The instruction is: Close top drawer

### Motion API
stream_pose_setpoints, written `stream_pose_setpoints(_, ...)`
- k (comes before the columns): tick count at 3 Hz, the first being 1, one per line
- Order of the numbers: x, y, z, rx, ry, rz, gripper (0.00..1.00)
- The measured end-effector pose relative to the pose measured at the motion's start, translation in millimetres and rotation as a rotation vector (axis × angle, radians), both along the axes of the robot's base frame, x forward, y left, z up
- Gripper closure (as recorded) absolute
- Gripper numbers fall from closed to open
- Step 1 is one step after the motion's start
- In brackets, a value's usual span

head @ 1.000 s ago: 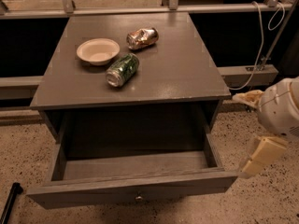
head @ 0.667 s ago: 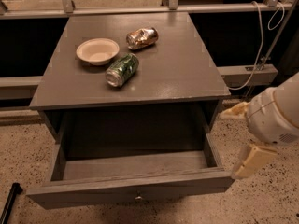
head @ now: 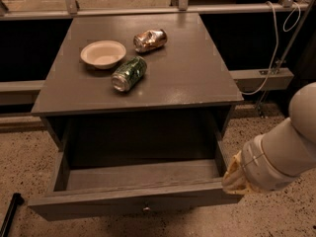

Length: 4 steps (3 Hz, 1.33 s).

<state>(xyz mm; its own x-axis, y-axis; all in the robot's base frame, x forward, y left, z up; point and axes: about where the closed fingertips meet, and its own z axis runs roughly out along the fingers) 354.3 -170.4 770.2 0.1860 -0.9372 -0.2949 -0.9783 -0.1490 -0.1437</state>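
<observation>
The top drawer (head: 133,201) is pulled far out of the grey cabinet (head: 148,78). It is wide, shallow and empty inside, and its small round metal knob (head: 146,209) shows at the centre of the front. My gripper (head: 232,179) is at the drawer's right front corner, at the end of the white arm (head: 286,149) that comes in from the right. Its cream tip lies against or just behind the right end of the drawer front, and I cannot tell whether it touches. The drawers below are out of view.
On the cabinet top lie a cream bowl (head: 102,53), a green can (head: 128,74) on its side and a crushed brown can (head: 149,39). A white cable (head: 270,53) hangs at the right. A black rod (head: 10,214) lies on the speckled floor at the lower left.
My arm has moved left and down, bringing the gripper from beside the cabinet to the drawer's right front corner. The drawer is as far out as before.
</observation>
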Motion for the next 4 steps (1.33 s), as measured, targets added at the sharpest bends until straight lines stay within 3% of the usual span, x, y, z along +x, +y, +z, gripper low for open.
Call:
stream_pose_setpoints(1, -21.6, 12.1, -45.0, 0.003, -0.024, 0.031, 0.96)
stream_pose_setpoints(2, -21.5, 13.3, -61.4, -0.001, -0.054, 0.018, 1.00)
stream_pose_setpoints(3, -21.9, 15.4, -64.9, 0.008, -0.052, 0.017, 1.00)
stream_pose_setpoints(4, -26.0, 32.4, -94.1, 0.082, -0.035, 0.012, 1.00)
